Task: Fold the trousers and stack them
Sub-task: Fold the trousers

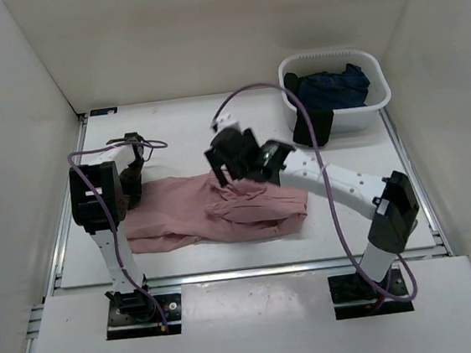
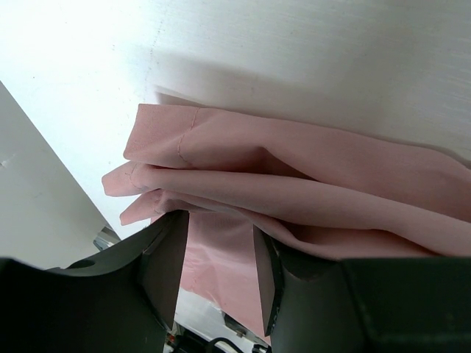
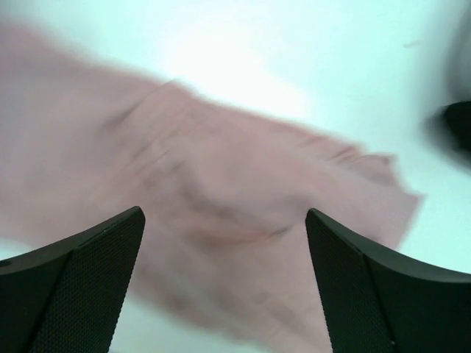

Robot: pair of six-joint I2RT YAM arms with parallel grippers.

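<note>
White table (image 1: 172, 132), trousers (image 1: 222, 213) lying left-right, left tool (image 2: 215, 224) grasping one end, right tool (image 3: 224, 213) released.

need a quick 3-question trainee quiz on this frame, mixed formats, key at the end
1. True or false: the right gripper is open above the trousers.
2. Where does the white basket sit? A) far right B) near left C) on the trousers
3. Fill in: pink fabric lies between the fingers of the ___ gripper.
Key: 1 true; 2 A; 3 left, meaning the left gripper.
</note>
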